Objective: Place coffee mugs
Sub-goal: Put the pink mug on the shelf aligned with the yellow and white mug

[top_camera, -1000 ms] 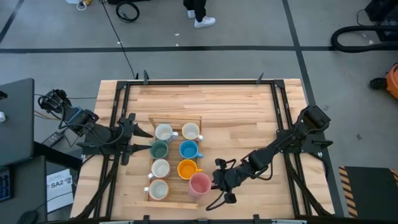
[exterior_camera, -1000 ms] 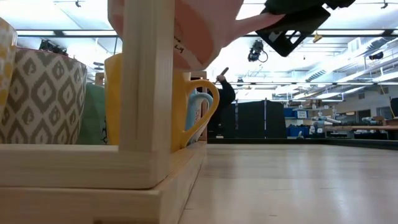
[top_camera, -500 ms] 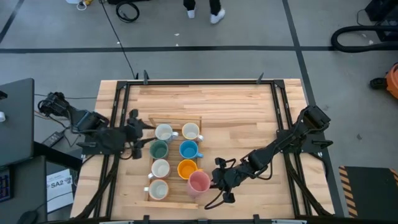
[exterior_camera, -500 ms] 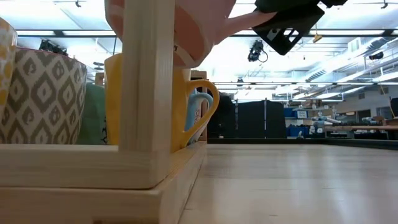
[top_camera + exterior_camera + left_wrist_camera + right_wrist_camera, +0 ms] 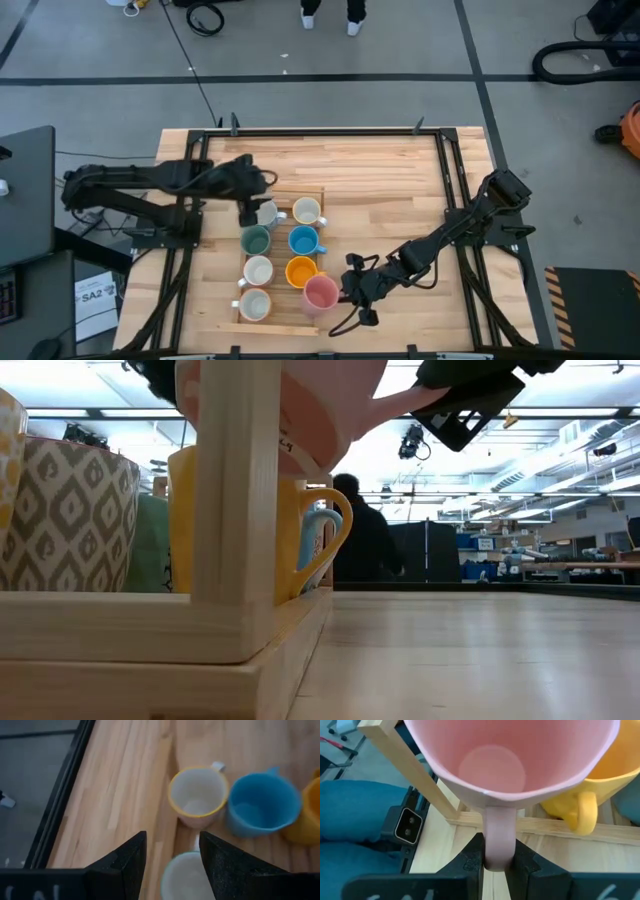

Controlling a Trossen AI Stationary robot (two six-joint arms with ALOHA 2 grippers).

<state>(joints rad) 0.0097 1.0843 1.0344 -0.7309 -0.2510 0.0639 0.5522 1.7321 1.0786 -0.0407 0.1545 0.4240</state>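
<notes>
Over on the left we've got the left gripper [image 5: 252, 203] hanging with its fingers about half open and nothing in them, right above the white mug [image 5: 264, 213] at the far-left corner of the wooden tray [image 5: 283, 192]. Inside the tray we can count the other mugs in two rows: teal mug [image 5: 256, 240], two more white mugs [image 5: 258, 271], then a yellow-rimmed white mug [image 5: 306, 211], blue mug [image 5: 303, 241] and orange mug [image 5: 300, 272]. On the right, the right gripper [image 5: 347, 288] is clamped on the handle of the pink mug [image 5: 320, 294], held up off the tray at the near end, next to the orange one.
</notes>
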